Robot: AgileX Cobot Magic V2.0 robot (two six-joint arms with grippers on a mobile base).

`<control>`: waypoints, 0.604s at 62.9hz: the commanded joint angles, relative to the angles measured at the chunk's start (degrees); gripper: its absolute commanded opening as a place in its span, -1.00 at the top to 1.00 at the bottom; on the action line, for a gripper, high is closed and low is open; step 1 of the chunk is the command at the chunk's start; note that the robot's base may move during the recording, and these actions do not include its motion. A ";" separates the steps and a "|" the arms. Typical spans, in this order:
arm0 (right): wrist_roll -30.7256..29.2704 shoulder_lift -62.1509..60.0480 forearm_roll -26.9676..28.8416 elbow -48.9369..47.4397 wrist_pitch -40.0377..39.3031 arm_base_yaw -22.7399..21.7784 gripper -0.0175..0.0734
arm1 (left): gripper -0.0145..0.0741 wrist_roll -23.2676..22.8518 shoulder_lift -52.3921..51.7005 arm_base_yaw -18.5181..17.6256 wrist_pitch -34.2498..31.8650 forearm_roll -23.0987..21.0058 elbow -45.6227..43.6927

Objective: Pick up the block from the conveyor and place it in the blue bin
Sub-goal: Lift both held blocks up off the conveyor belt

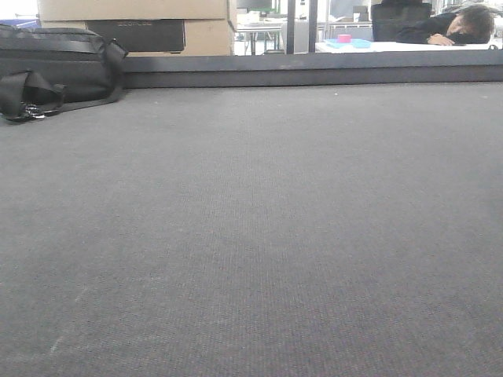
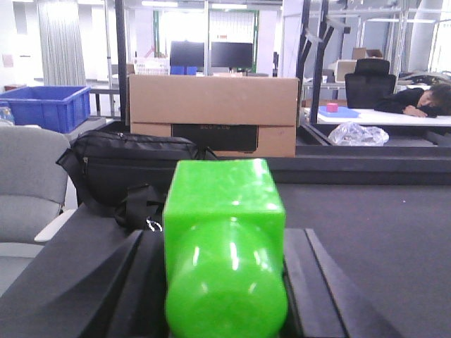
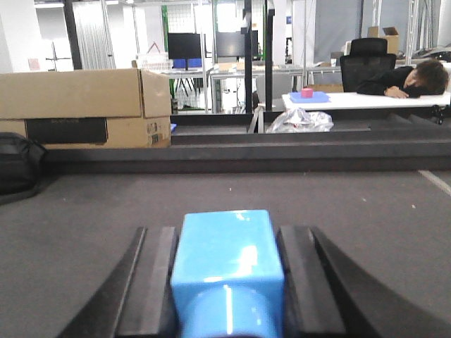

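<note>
You had the left claw (image 2: 224, 239) clamped on a bright green glossy plastic block (image 2: 224, 201), its long axis running six to twelve o'clock straight out between the dark fingers (image 2: 313, 278), square end forward, rounded end toward the lens. The relation that mattered was the deep blue plastic bin (image 2: 44, 113): it stood at about ten o'clock from that claw, well apart, off the left edge of the wide dark-grey woven conveyor belt (image 2: 380, 232) and past a grey padded chair (image 2: 25, 169), so I judged your left arm the nearer one for the drop. The right claw (image 3: 225, 236) was likewise closed on a light blue glossy plastic block (image 3: 225, 260) lying the same way, pointed at twelve o'clock toward the belt's dark raised rail (image 3: 317, 158); no bin showed in its view. A black fabric bag (image 2: 134, 165) and a brown cardboard box (image 2: 211, 102) sat between eleven and twelve o'clock ahead of the left claw. The near end of each block was cut off at the bottom edge, the bin ran out of frame at nine o'clock, and the front view caught belt, rail, bag and a sliver of the bin but neither arm nor block, so you could not tell how high either claw hung above the belt.
</note>
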 commanded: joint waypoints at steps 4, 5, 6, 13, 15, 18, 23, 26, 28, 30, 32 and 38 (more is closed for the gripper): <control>-0.08 -0.35 -0.68 -3.43 5.04 0.20 0.97 | 0.92 0.02 -1.05 -0.38 -0.28 0.16 0.00; -0.08 -0.35 -0.68 -3.66 5.61 0.20 0.97 | 0.92 0.02 -1.05 -0.38 -0.28 0.16 0.00; -0.08 -0.35 -0.68 -3.88 6.18 0.20 0.97 | 0.92 0.02 -1.05 -0.38 -0.28 0.16 0.00; -0.08 -0.35 -0.68 -4.20 7.82 0.20 0.97 | 0.92 0.02 -1.05 -0.38 -0.28 0.16 0.00; -0.08 -0.35 -0.68 -4.20 7.70 0.20 0.97 | 0.92 0.02 -1.05 -0.38 -0.28 0.16 0.00; -0.08 -0.35 -0.68 -4.20 7.70 0.20 0.97 | 0.92 0.02 -1.05 -0.38 -0.28 0.16 0.00; -0.08 -0.35 -0.68 -4.20 7.70 0.20 0.97 | 0.92 0.02 -1.05 -0.38 -0.28 0.16 0.00; -0.08 -0.35 -0.68 -4.20 7.70 0.20 0.97 | 0.92 0.02 -1.05 -0.38 -0.28 0.16 0.00; -0.08 -0.35 -0.68 -4.20 7.70 0.20 0.97 | 0.92 0.02 -1.05 -0.38 -0.28 0.16 0.00; -0.08 -0.35 -0.68 -4.20 7.70 0.20 0.97 | 0.92 0.02 -1.05 -0.38 -0.28 0.16 0.00; -0.08 -0.35 -0.68 -4.20 7.70 0.20 0.97 | 0.92 0.02 -1.05 -0.38 -0.28 0.16 0.00; -0.08 -0.35 -0.68 -4.20 7.70 0.20 0.97 | 0.92 0.02 -1.05 -0.38 -0.28 0.16 0.00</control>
